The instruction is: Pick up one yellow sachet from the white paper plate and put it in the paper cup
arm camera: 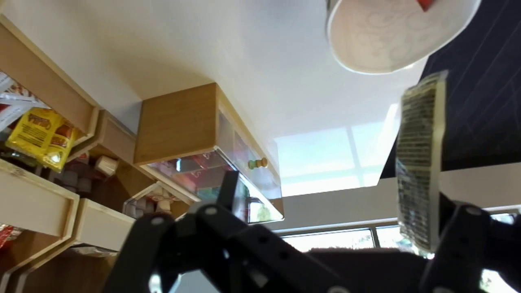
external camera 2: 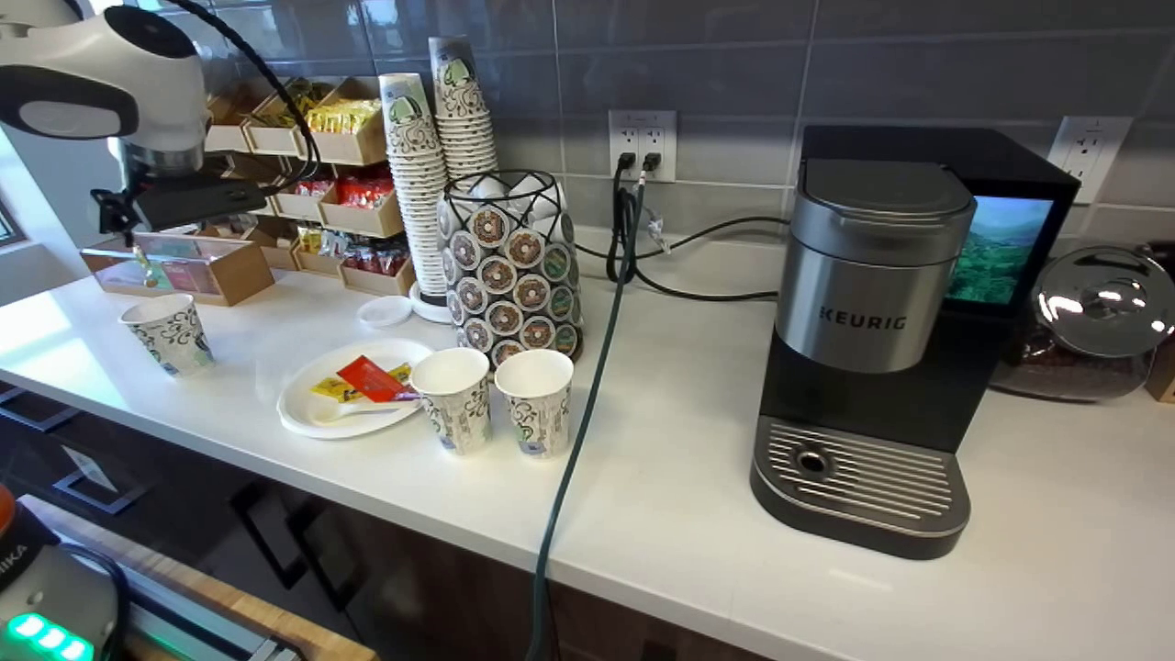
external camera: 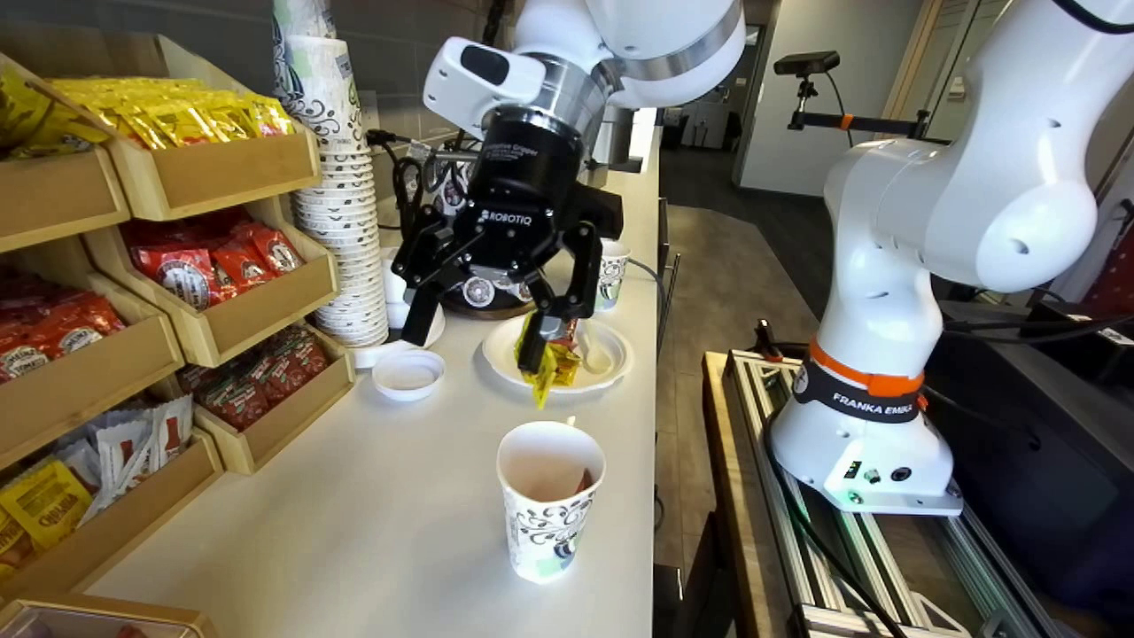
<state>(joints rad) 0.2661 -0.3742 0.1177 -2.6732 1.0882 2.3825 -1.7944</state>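
White arm (external camera: 966, 221) looming large here, FRANKA EMIKA lettered low down, and there's the coffee maker (external camera 2: 872, 317), KEURIG clear across its front! On to the gripper (external camera: 477, 344), marked ROBOTIQ, its jaws standing wide apart; then the white paper plate (external camera 2: 296, 404) and, apart from it, the paper cup (external camera: 545, 521), upright. And smallest of all, the yellow sachet (arm camera: 419, 162), up in the air near that cup, clinging to just one jaw, its printing too blurred to read!
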